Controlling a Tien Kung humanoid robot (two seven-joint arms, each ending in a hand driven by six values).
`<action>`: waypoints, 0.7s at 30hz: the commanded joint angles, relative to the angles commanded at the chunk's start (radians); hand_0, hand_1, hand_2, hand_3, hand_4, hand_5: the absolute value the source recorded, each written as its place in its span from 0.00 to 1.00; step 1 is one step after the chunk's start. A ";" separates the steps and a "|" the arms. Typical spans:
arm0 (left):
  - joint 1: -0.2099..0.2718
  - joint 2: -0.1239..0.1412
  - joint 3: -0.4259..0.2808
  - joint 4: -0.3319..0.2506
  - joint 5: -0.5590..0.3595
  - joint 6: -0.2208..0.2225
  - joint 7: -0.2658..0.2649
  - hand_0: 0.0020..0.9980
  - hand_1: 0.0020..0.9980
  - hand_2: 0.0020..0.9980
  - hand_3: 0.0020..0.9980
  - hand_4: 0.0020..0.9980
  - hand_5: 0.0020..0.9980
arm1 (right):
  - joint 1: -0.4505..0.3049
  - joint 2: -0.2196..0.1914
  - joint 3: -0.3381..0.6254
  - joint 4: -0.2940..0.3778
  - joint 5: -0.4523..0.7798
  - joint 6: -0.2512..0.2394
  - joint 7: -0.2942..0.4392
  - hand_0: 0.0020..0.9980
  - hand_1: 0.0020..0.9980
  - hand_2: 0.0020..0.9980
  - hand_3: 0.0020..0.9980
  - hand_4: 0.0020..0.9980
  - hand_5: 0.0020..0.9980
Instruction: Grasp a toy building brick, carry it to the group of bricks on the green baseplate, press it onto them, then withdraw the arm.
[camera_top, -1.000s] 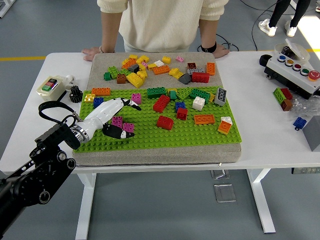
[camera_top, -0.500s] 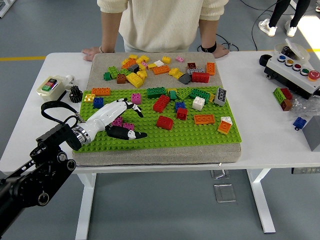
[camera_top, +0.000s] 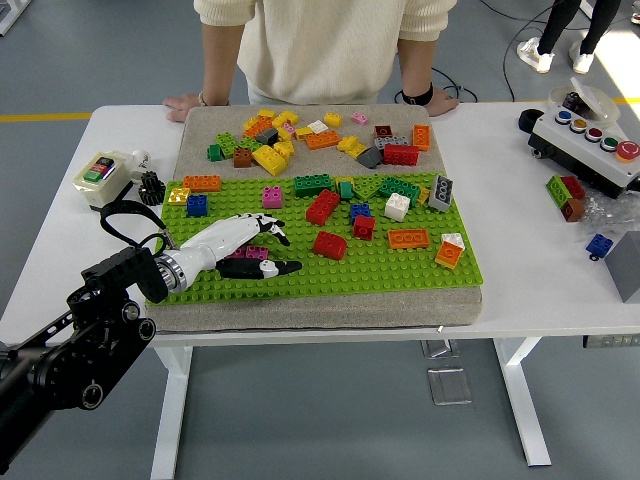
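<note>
white table (camera_top: 520, 270), grey floor, green baseplate (camera_top: 400, 262).

high head view, facing down over table (camera_top: 540, 280)

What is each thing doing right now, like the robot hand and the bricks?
Left hand: fingers spread, lying over the magenta bricks, holding nothing.
Green baseplate: flat on the grey pad, bricks scattered on it.
Red brick: sitting alone on the baseplate.
Loose brick pile: heaped on the pad behind the baseplate.
Person's hands: resting on the table's far edge.
</note>
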 joint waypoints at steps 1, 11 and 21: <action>0.000 0.000 0.001 0.002 0.002 0.000 0.000 1.00 1.00 0.98 0.71 1.00 1.00 | 0.000 0.000 0.001 0.000 0.000 0.000 0.000 0.75 0.67 0.73 0.66 0.91 0.49; 0.003 0.004 -0.001 0.005 0.039 0.013 -0.001 1.00 1.00 0.99 0.71 1.00 1.00 | -0.001 -0.001 0.004 0.000 -0.001 0.001 0.000 0.75 0.67 0.73 0.66 0.91 0.49; 0.006 0.010 -0.008 0.012 0.077 0.022 -0.003 1.00 1.00 0.98 0.70 1.00 1.00 | -0.002 -0.001 0.008 0.000 0.003 0.002 0.000 0.75 0.67 0.73 0.66 0.91 0.49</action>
